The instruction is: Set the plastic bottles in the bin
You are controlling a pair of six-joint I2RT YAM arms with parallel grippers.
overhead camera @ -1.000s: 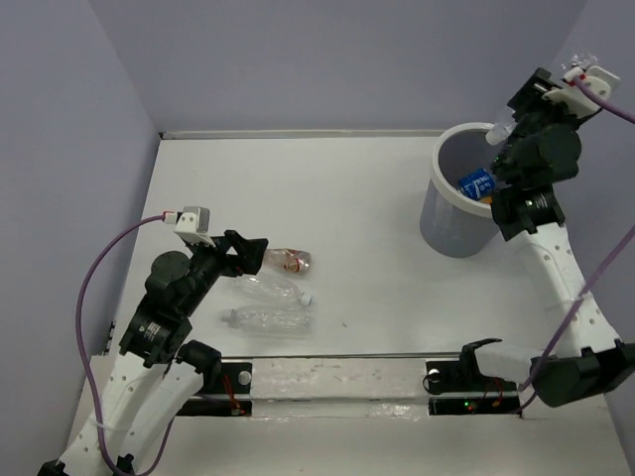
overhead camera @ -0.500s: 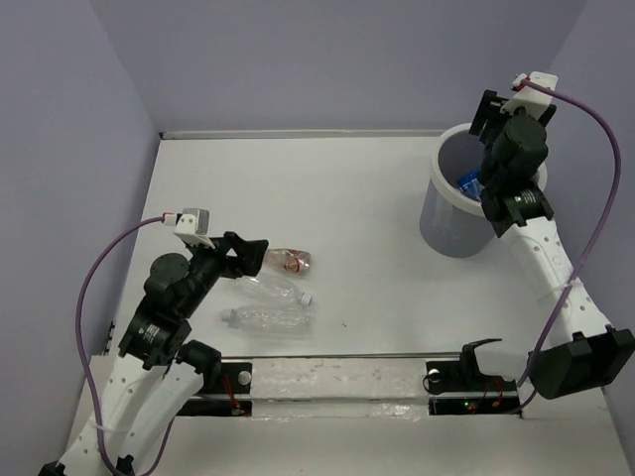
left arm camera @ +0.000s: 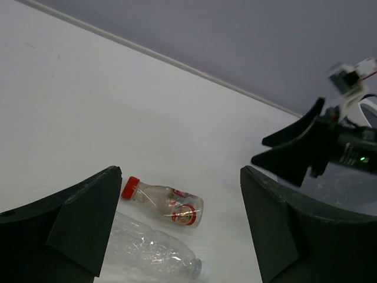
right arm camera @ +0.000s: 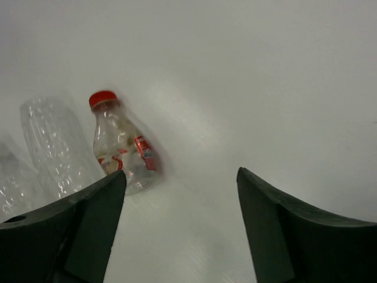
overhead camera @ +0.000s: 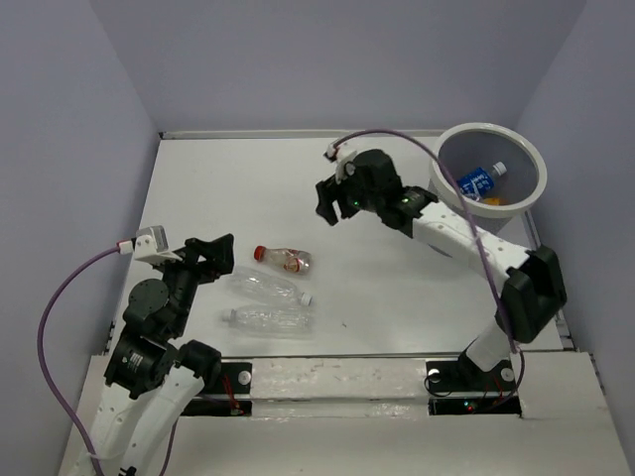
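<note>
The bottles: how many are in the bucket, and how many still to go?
Done: at least two lie in the bin, a blue-labelled bottle and an orange one. In hand: nothing; the right tool and left tool are both open and empty. Left: three on the table, the red-capped bottle, the farther clear bottle and the nearer clear bottle.

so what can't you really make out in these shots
Bin contents, top view: its wall hides all but a blue-labelled bottle and an orange sliver.
Clear bottles, right wrist view: cut off by the left edge, blurred.
Red-capped bottle label: too small to read in any view.
</note>
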